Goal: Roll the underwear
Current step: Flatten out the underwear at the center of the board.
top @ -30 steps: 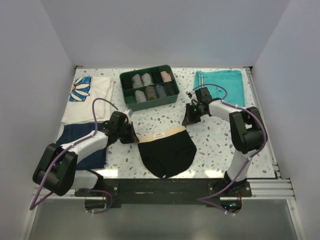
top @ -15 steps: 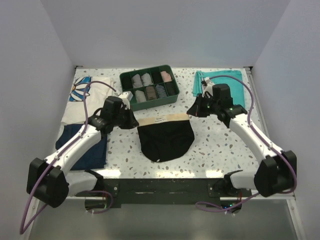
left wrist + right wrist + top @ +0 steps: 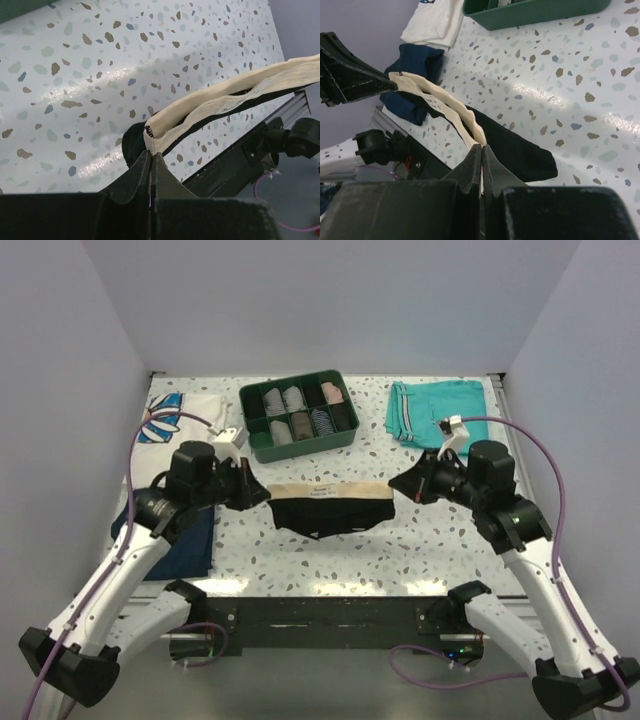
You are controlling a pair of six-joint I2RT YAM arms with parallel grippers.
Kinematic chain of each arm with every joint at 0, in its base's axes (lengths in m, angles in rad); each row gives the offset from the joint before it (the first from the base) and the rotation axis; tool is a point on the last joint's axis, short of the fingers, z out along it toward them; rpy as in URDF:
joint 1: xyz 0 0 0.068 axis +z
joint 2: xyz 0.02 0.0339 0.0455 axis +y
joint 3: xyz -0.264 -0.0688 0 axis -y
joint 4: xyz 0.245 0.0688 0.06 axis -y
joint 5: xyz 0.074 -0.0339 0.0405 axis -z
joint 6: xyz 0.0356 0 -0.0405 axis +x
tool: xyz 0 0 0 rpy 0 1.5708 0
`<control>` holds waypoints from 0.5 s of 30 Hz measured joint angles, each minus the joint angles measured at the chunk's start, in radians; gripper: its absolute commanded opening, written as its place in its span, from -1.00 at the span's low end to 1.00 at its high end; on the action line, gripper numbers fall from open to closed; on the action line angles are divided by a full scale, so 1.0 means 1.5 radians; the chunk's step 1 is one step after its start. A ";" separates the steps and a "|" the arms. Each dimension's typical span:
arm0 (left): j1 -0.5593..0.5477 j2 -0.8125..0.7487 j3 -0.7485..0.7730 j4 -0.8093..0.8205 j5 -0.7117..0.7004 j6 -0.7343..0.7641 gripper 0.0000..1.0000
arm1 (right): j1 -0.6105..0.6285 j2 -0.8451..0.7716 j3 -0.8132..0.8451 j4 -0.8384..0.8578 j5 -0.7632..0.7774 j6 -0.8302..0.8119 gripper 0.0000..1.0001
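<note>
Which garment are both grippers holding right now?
The black underwear with the beige waistband, stretched between the left gripper and right gripper. The teal shorts, navy garment and white shirt lie untouched.

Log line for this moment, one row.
left fingers: shut on underwear | right fingers: shut on underwear | underwear: waistband stretched between them, over table | roll: not started

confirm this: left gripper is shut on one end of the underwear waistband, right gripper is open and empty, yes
No. The right gripper is not open and empty: it is shut on the other waistband end of the underwear, as the right wrist view shows. The left gripper is shut on its end, as stated.
</note>
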 measured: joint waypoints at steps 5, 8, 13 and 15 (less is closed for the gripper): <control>-0.003 -0.056 0.025 -0.057 0.017 -0.015 -1.00 | 0.005 -0.057 0.005 -0.056 -0.018 0.021 -1.00; -0.004 -0.064 0.048 -0.085 0.033 -0.023 -1.00 | 0.005 -0.074 0.008 -0.077 -0.021 0.030 -1.00; -0.006 -0.025 0.067 -0.106 0.032 -0.022 -1.00 | 0.005 -0.048 0.000 -0.077 -0.010 0.037 -1.00; -0.006 0.009 0.067 -0.107 0.019 -0.016 -1.00 | 0.005 -0.008 -0.011 -0.063 0.003 0.037 -1.00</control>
